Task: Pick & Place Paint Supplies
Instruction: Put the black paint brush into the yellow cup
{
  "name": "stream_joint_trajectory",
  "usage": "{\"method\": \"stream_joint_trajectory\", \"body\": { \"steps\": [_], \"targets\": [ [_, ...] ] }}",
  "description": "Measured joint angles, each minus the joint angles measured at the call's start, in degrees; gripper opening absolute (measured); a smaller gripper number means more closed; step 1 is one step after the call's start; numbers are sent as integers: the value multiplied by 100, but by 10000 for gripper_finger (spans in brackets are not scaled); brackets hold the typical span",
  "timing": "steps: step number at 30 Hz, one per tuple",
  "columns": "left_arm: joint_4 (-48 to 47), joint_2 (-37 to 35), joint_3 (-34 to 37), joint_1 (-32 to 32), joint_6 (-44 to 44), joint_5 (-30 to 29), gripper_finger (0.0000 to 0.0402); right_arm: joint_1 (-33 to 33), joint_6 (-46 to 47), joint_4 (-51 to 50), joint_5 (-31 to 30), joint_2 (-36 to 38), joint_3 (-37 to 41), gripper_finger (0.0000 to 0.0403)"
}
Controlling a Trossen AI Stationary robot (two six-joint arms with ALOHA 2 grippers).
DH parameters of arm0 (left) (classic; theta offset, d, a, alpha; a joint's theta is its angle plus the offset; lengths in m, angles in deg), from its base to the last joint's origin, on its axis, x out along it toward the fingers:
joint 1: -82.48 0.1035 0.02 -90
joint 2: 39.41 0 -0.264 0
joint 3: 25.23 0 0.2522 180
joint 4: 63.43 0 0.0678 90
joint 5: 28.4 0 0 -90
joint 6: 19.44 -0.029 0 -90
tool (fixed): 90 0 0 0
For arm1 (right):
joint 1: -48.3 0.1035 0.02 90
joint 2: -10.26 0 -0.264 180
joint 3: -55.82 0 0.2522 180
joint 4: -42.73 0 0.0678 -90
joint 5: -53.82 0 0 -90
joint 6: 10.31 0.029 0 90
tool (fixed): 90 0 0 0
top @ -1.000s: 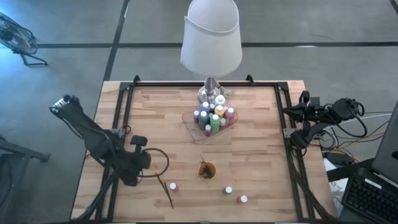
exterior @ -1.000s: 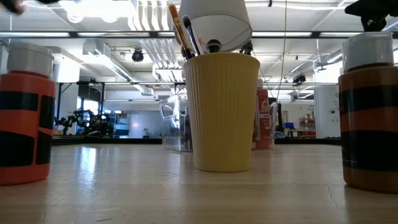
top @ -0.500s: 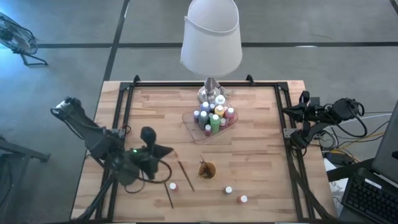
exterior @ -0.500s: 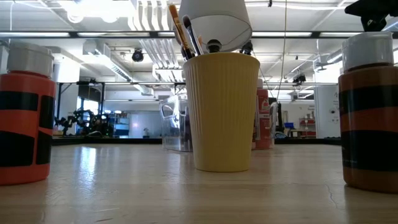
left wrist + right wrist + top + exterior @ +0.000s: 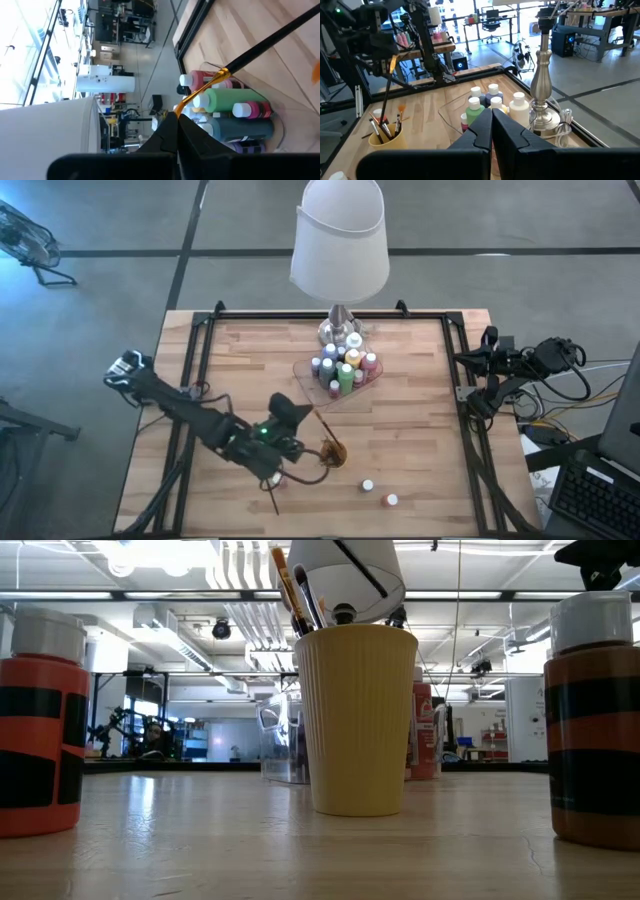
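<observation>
While the right gripper [image 5: 492, 131] waited, closed and empty, at the table's right edge, the left gripper [image 5: 303, 412] hung over the middle of the table, just to the left of the orange cup [image 5: 333, 453]. Its fingers [image 5: 170, 134] were pinched tight on a dark-handled brush [image 5: 322, 425]. The brush ran from the fingertips on a slant toward the cup, its far end above the cup's rim. In the right wrist view the held brush pointed down over the cup, in which other brushes [image 5: 384, 127] already stood.

A clear tray [image 5: 305, 379] lay farther back, at the foot of the lamp [image 5: 340, 240], and held a cluster of white-capped paint bottles [image 5: 341, 366]. Three loose bottles stood near the front edge: one [image 5: 279, 480] close under the left arm, two [image 5: 378, 493] to the right of the cup. Another brush [image 5: 271, 500] lay flat on the wood beside the nearest bottle.
</observation>
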Motion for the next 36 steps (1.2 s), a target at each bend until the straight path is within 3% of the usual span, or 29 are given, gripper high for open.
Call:
{"method": "stream_joint_trajectory", "body": {
  "steps": [16,28,36],
  "targets": [
    [-92,640,-370,30,-294,6,0,2,0,0,1,0,0,8],
    [-197,897,-342,-347,-398,-4,0,1,0,0,0,1,0,8],
    [-195,1255,-342,-342,-748,-346,0,1,-1,0,0,1,0,8]
  ]
}}
